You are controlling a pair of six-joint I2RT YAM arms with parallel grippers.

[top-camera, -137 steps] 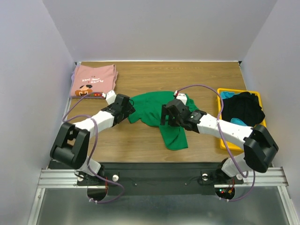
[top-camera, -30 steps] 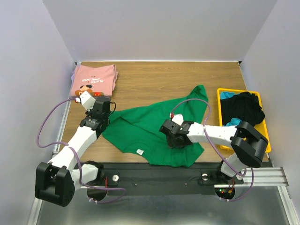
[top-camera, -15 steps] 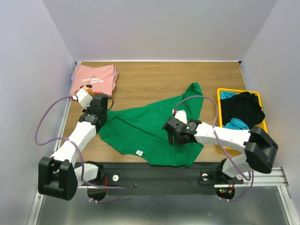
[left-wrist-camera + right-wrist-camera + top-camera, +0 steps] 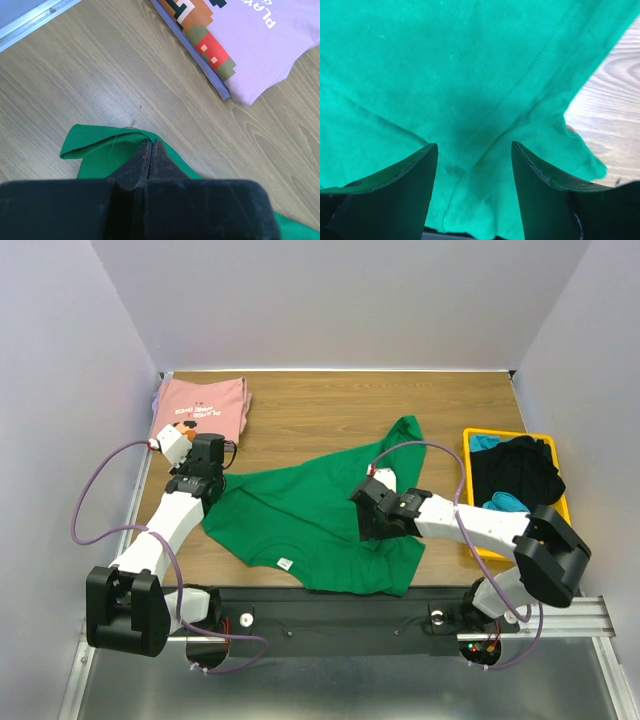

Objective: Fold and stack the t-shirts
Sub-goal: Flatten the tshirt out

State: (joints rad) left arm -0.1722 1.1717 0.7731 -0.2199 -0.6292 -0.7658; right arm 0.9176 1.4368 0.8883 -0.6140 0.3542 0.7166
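Two fingers of the left gripper pinch an edge of the green t-shirt, while the right gripper hangs over it, jaws apart.

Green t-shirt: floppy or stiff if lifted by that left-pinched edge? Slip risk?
Likely floppy: the green t-shirt lies creased and rumpled on the table, so it should drape, not hold shape. Probably light, thin fabric. Slip seems unlikely: the left gripper pinches a folded edge, jaws closed.
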